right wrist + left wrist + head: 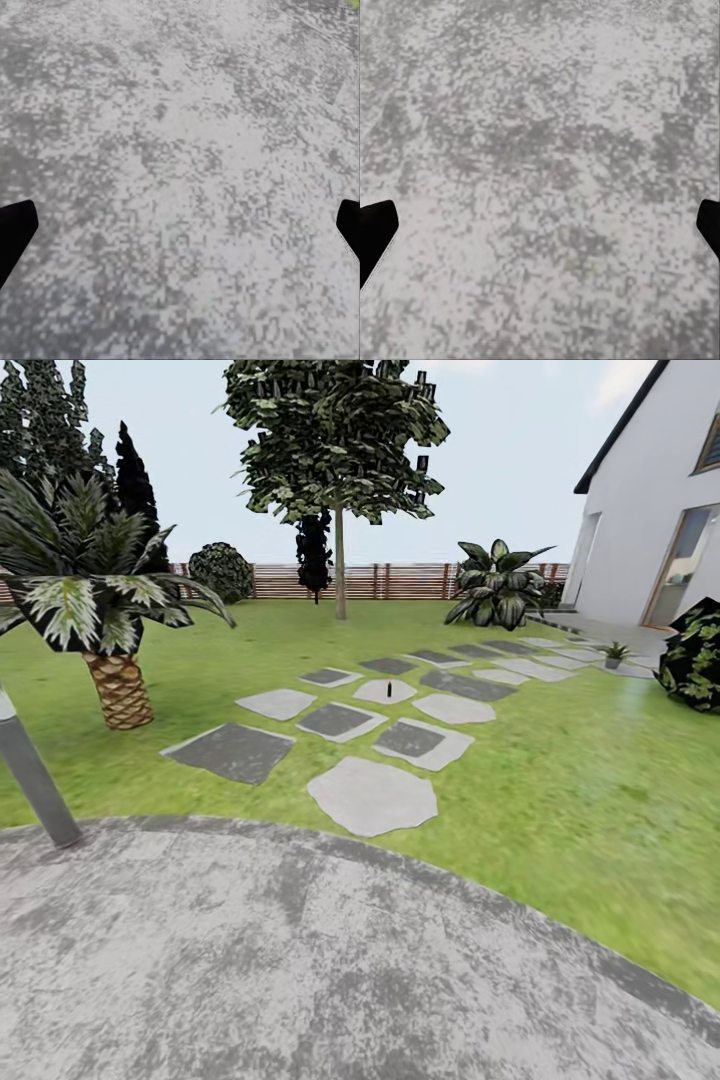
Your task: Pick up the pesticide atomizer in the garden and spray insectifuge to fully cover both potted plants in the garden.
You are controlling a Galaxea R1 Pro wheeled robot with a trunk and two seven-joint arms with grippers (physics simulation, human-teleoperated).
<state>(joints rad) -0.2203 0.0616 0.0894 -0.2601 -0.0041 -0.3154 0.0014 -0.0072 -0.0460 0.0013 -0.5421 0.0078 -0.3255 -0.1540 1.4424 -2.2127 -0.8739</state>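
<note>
The garden lawn (560,780) spreads ahead, crossed by grey stepping slabs (372,796). On a pale slab in the middle stands a small dark upright object (388,689), too small to identify; it may be the atomizer. One potted plant (613,654), a low green rosette in a grey pot, sits on the paving near the house at the far right. The second potted plant is out of view. My left gripper (540,232) is open over grey speckled paving, its dark fingertips (375,232) wide apart. My right gripper (180,232) is open over the same paving, holding nothing.
Grey curved paving (300,960) lies under me. A palm (110,610) and a grey post (35,775) stand at the left. A tree (338,480) and a large leafy plant (497,585) stand before the slat fence (400,580). A white house (650,510) and a dark bush (695,655) are at the right.
</note>
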